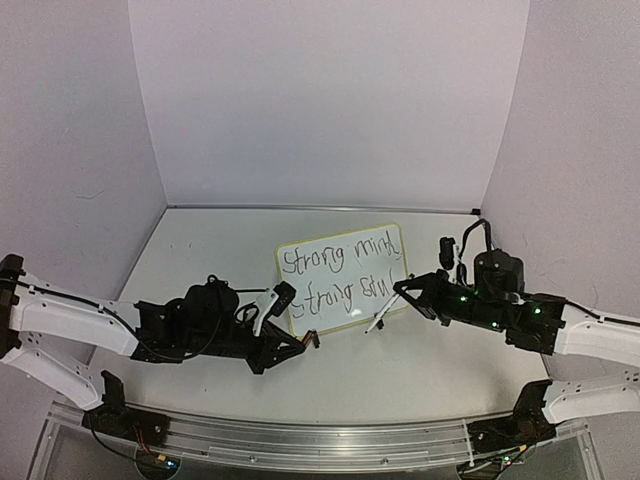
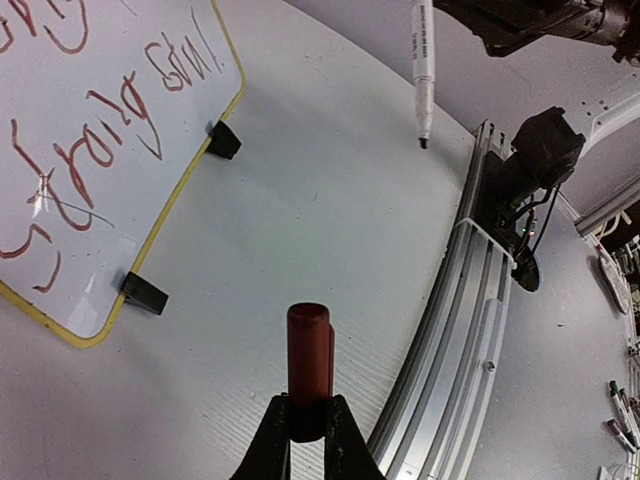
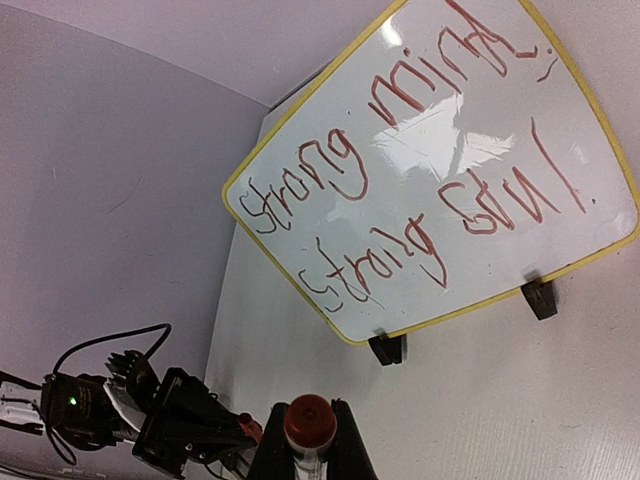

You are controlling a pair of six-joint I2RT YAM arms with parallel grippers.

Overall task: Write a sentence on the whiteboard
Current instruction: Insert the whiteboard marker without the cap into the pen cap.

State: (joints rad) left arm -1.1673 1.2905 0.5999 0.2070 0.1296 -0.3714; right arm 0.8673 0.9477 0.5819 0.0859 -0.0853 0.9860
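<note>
The whiteboard (image 1: 392, 245) stands at mid-table, tilted back on its stand, and the sentence (image 1: 338, 264) fills it in two red lines. In the right wrist view the whiteboard (image 3: 430, 215) shows the sentence (image 3: 400, 150) as "Strong mind / Strong soul". My right gripper (image 1: 402, 290) is shut on a white marker (image 1: 385, 315) with its bare tip off the board's lower right corner. Its red butt end (image 3: 310, 425) sits between my fingers. My left gripper (image 1: 305, 343) is shut on the marker's red cap (image 2: 310, 360), below the board's bottom edge (image 2: 170, 215).
Black stand clips (image 2: 224, 140) (image 2: 143, 293) rest on the table at the board's lower edge. An aluminium rail (image 1: 300, 440) runs along the near table edge, carrying both arm bases. Pale walls close in the back and both sides.
</note>
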